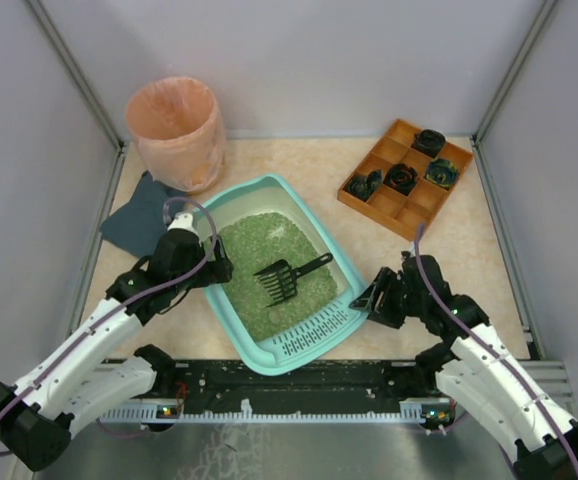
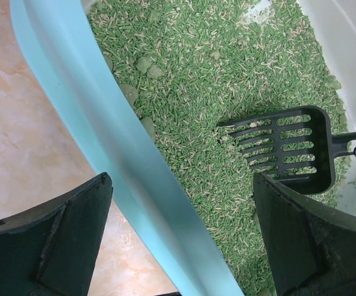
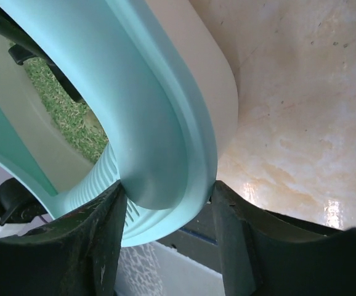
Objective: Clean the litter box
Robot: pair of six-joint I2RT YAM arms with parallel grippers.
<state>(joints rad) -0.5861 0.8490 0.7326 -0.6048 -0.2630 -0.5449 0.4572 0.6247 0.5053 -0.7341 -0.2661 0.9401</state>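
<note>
The counter (image 1: 469, 260) is pale and shiny, with swirly marks like stone. Plain grey walls (image 1: 319, 70) stand around it. The litter box (image 1: 269, 358) sits on it between the two hands. The left hand (image 1: 216, 270) is wide open, with one finger on each side of the box's edge. The right hand (image 1: 374, 300) squeezes the box's near corner. A black scoop (image 1: 287, 278) lies inside, just past the left hand.
</note>
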